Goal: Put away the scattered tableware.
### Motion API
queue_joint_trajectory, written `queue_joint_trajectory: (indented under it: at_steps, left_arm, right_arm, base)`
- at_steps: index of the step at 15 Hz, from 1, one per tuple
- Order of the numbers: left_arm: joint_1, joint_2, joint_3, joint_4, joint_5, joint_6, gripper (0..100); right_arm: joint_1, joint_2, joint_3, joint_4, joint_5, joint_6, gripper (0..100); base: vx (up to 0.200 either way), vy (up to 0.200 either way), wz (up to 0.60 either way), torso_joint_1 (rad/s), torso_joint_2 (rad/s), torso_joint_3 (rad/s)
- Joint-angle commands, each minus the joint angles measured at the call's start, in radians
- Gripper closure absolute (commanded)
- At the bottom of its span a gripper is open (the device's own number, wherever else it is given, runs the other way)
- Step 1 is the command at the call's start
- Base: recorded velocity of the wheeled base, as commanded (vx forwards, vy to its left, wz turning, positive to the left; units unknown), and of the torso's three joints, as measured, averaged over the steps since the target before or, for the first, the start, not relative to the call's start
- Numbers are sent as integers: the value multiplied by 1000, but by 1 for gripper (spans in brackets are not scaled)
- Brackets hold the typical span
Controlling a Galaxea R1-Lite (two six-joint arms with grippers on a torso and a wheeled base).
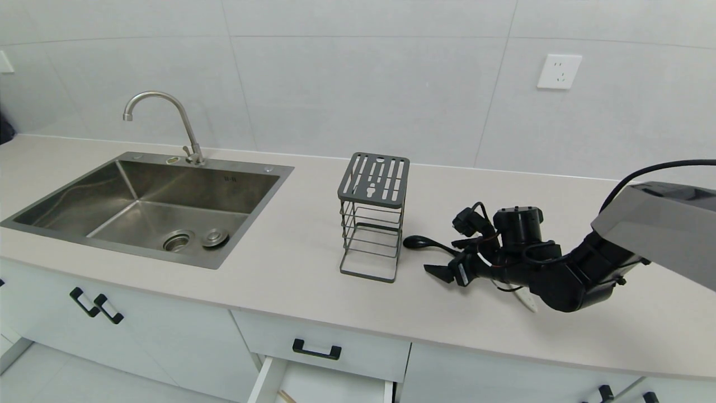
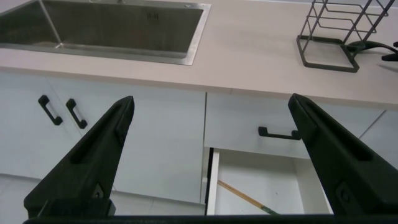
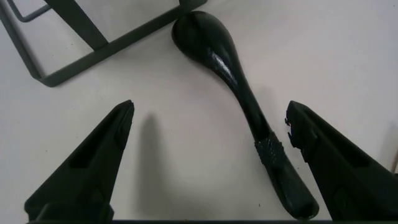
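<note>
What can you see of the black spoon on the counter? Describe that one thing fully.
The black spoon looks glossy, perhaps plastic: an oval bowl and a slim handle that thickens toward its end, with a ribbed band there. It lies flat on the pale countertop, its bowl beside the base of the wire rack; whether they touch is unclear. The right gripper is open over the handle, not gripping it.

Three cameras cover one kitchen counter point(image 1: 313, 291).
The head camera looks down from well back on sink point(image 1: 184, 187) and wire rack point(image 1: 373, 179); the left wrist camera sits low before the cabinets point(image 2: 155, 143) (open drawer point(image 2: 267, 180) just below); the right wrist camera looks straight down, close over a spoon point(image 3: 211, 46). All share the rack's foot.
</note>
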Motion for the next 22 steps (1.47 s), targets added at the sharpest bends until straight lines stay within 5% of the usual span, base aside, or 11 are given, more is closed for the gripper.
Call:
queue_joint_trajectory:
  at_steps: [1, 8, 9, 19, 22]
  left_arm:
    - [0, 1, 0, 0, 0, -1, 0]
    - [0, 1, 0, 0, 0, -1, 0]
    - [0, 1, 0, 0, 0, -1, 0]
    - [0, 1, 0, 0, 0, -1, 0]
    - [0, 1, 0, 0, 0, -1, 0]
  right_arm:
    - [0, 18, -17, 3, -2, 21, 0]
    - [2, 52, -43, 4, -5, 35, 0]
    - [2, 52, -40, 4, -5, 35, 100]
    - [-15, -146, 158, 3, -42, 27, 100]
    - [-6, -349, 354, -4, -48, 20, 100]
  base:
    - [0, 0, 0, 0, 0, 0]
    - [0, 0, 0, 0, 0, 0]
    - [0, 0, 0, 0, 0, 0]
    - [0, 0, 0, 0, 0, 0]
    - [0, 0, 0, 0, 0, 0]
